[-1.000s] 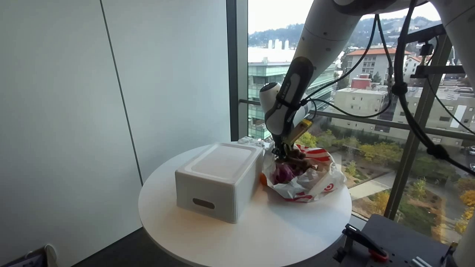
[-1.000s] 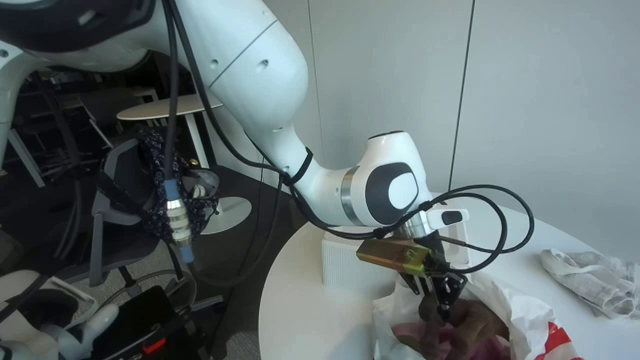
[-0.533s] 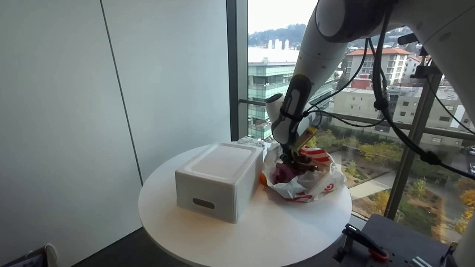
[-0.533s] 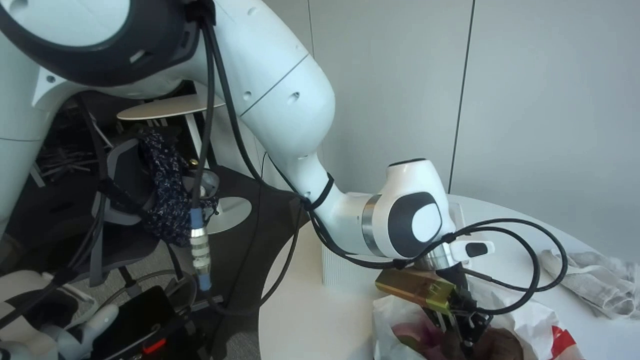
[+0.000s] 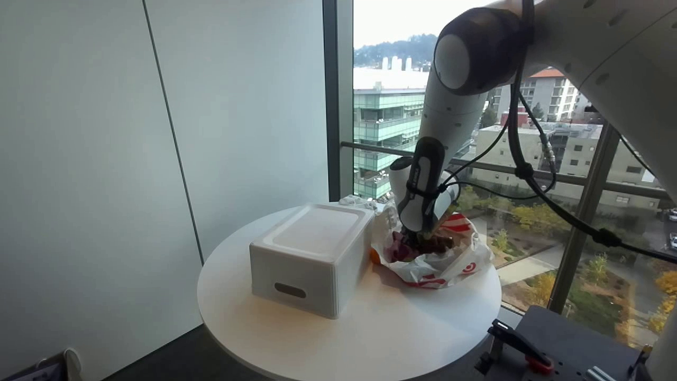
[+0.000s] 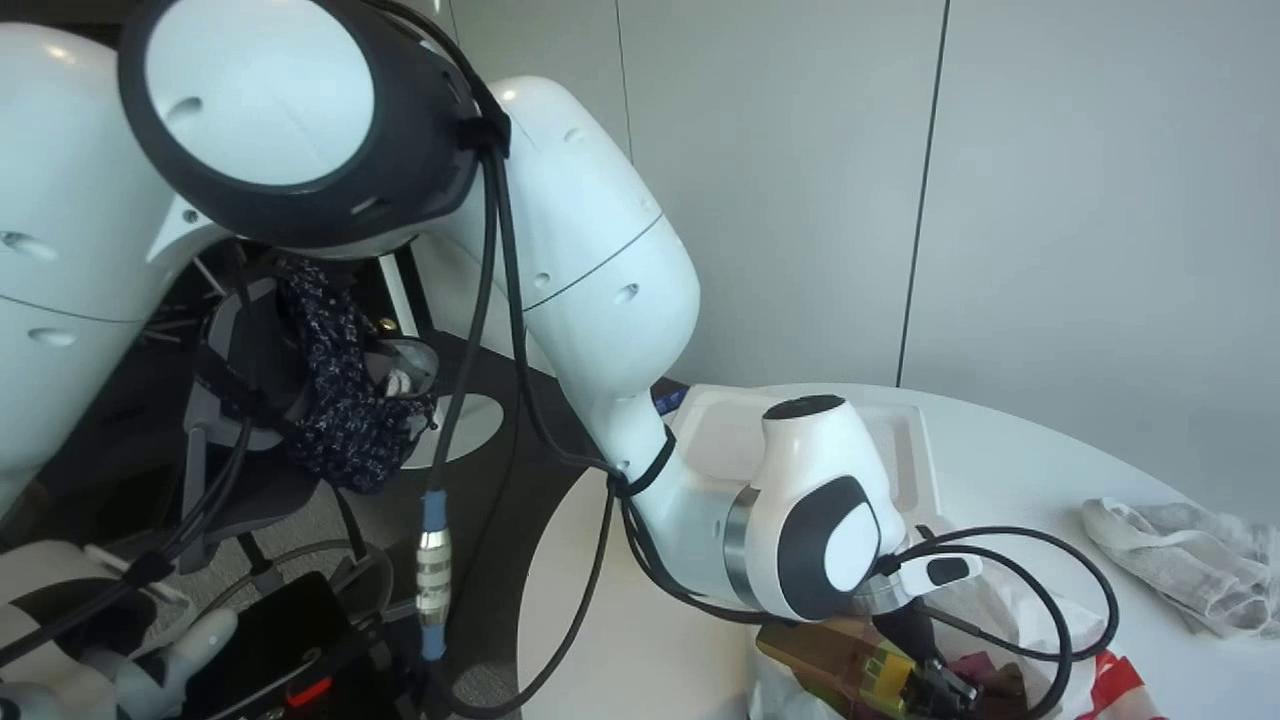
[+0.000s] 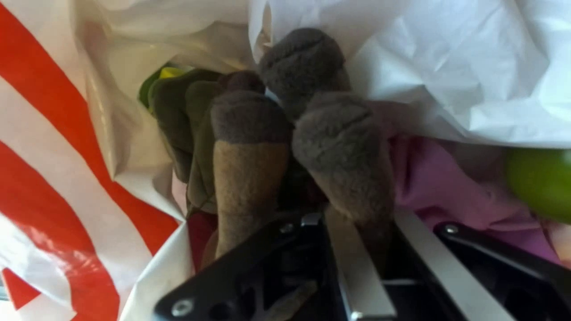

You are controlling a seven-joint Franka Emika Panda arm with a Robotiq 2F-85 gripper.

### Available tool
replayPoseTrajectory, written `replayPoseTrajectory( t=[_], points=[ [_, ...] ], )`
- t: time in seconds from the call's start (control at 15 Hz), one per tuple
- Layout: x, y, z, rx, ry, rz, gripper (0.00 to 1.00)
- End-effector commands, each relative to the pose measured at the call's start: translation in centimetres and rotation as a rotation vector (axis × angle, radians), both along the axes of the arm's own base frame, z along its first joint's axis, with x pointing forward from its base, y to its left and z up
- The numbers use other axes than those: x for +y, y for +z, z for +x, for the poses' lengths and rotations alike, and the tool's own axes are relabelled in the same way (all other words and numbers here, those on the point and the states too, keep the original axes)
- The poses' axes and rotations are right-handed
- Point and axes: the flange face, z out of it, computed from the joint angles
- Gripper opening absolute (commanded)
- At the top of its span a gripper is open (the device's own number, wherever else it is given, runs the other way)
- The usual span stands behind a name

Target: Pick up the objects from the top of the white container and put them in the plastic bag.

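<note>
The white container (image 5: 312,233) stands on the table with nothing on its lid in an exterior view. The open plastic bag (image 5: 449,272), white with red stripes, lies beside it. My gripper (image 5: 411,241) is down inside the bag mouth. In the wrist view the gripper (image 7: 361,214) is closed around a leg of a brown plush toy (image 7: 337,133) with grey-brown feet. The bag also holds a pink-purple thing (image 7: 450,178), a green round thing (image 7: 542,183) and dark green fabric pieces (image 7: 171,107). The fingertips are partly hidden in shadow and plush.
An orange thing (image 5: 375,256) shows at the bag's edge by the container. A crumpled whitish cloth (image 6: 1185,570) lies on the round white table (image 5: 359,344). A window with a rail stands behind the bag. A dark cart (image 5: 571,344) with a clamp is near the table.
My gripper has moved down, deeper into the bag, with the plush toy. The toy has sunk among the bag's contents. The container and the bag stay in place.
</note>
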Motion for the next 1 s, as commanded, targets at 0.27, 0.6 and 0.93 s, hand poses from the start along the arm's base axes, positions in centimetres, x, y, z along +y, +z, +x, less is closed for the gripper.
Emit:
replayPoseTrajectory(
  t=[0.27, 0.6, 0.93],
  points=[
    [-0.5, 2.5, 0.5, -0.063, -0.014, 0.035, 0.58],
    [-0.6, 8.0, 1.7, -0.112, -0.007, 0.025, 0.95],
    [1.5, 12.0, -0.3, 0.129, 0.064, 0.087, 1.0]
  ],
)
